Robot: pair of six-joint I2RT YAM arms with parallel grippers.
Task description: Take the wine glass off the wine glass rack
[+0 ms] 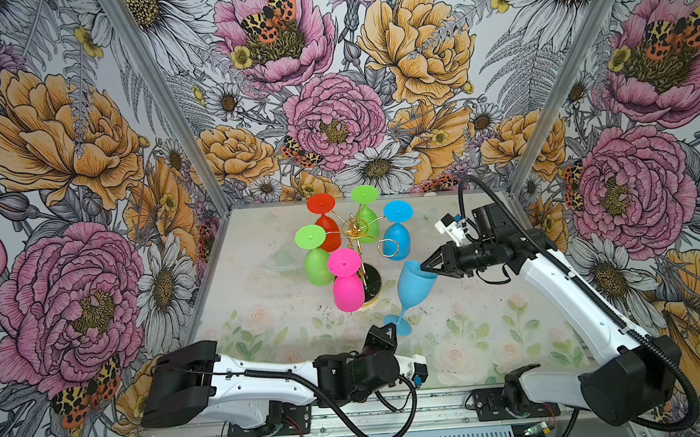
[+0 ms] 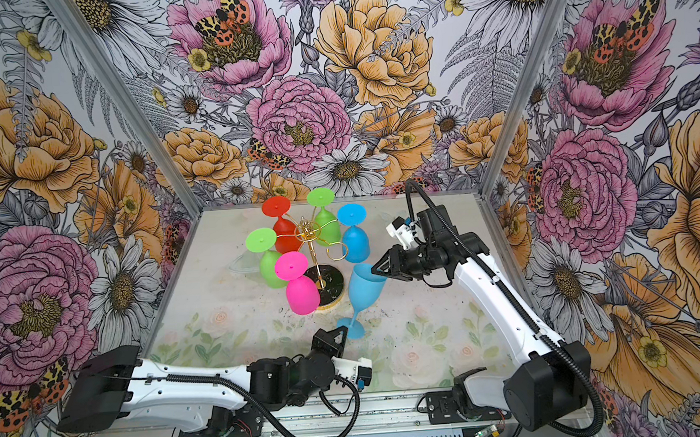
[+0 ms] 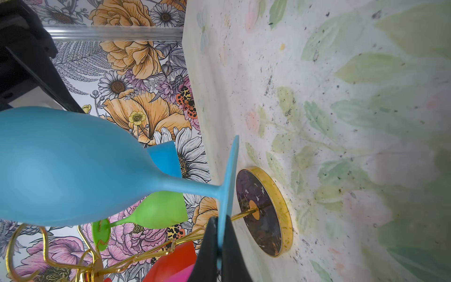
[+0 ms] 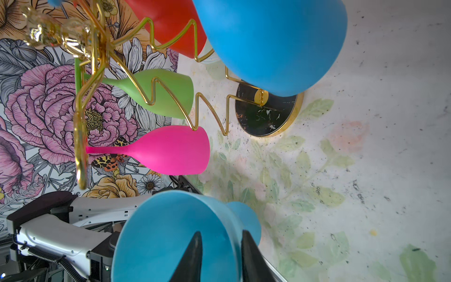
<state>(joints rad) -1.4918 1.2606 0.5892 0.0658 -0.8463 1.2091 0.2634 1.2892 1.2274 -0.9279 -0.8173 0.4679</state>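
A light blue wine glass (image 1: 415,284) (image 2: 363,287) is held tilted in the air, clear of the wine glass rack (image 1: 355,227), to the right of the rack's round black gold-rimmed base (image 1: 375,284). My left gripper (image 1: 390,329) (image 3: 219,234) is shut on the rim of the glass's foot (image 3: 229,175). At the other end, my right gripper (image 1: 424,266) (image 4: 222,233) straddles the bowl's rim. One finger is inside the bowl (image 4: 175,234) and one outside. A gap shows beside the inner finger, so the jaws stand open.
Several glasses hang upside down on the gold rack: red (image 1: 327,229), green (image 1: 367,218), blue (image 1: 397,237), a second green (image 1: 317,267) and pink (image 1: 347,290). A faint clear object (image 1: 278,261) lies left of the rack. Flowered walls close three sides.
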